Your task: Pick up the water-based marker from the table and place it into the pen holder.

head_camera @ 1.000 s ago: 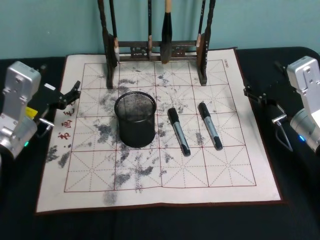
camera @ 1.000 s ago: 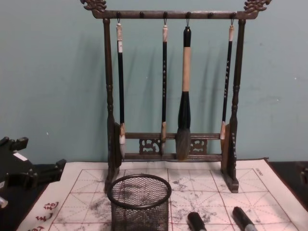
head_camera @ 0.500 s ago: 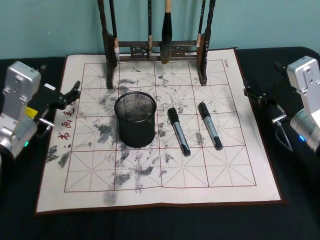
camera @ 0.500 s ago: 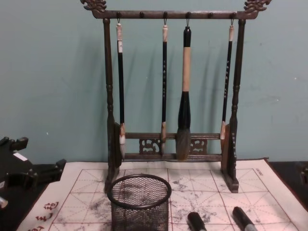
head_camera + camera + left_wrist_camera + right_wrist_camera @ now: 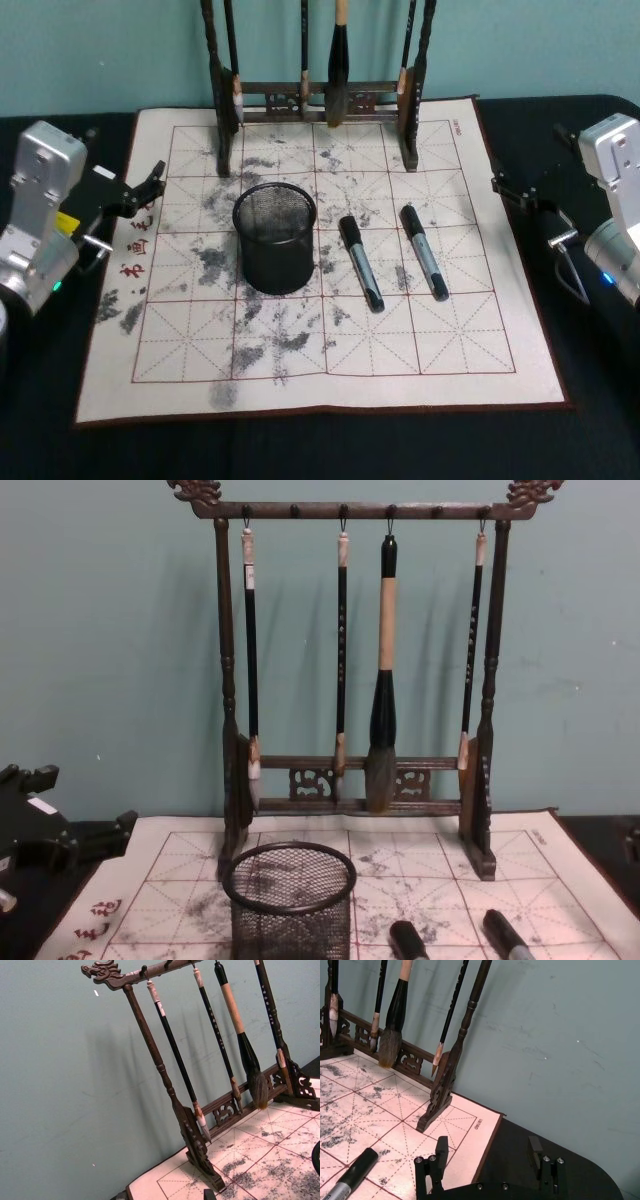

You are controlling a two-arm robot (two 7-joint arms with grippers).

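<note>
Two water-based markers with black caps and grey barrels lie side by side on the felt mat, one (image 5: 360,262) just right of the pen holder (image 5: 275,268), the other (image 5: 424,252) further right. The pen holder is a round black mesh cup (image 5: 290,905) standing upright, with nothing visible inside. My left gripper (image 5: 155,185) hovers open at the mat's left edge, apart from everything. At the mat's right edge my right gripper (image 5: 497,185) is also open; its wrist view shows the fingers (image 5: 440,1152) spread wide around nothing, with a marker (image 5: 347,1180) lying ahead.
A tall dark wooden brush rack (image 5: 320,100) with several hanging brushes (image 5: 383,670) stands at the back of the ink-stained mat (image 5: 320,370). Black tabletop (image 5: 600,400) surrounds the mat, and a teal wall rises behind.
The whole head view has shifted a little. The markers, the pen holder and both arms keep their places.
</note>
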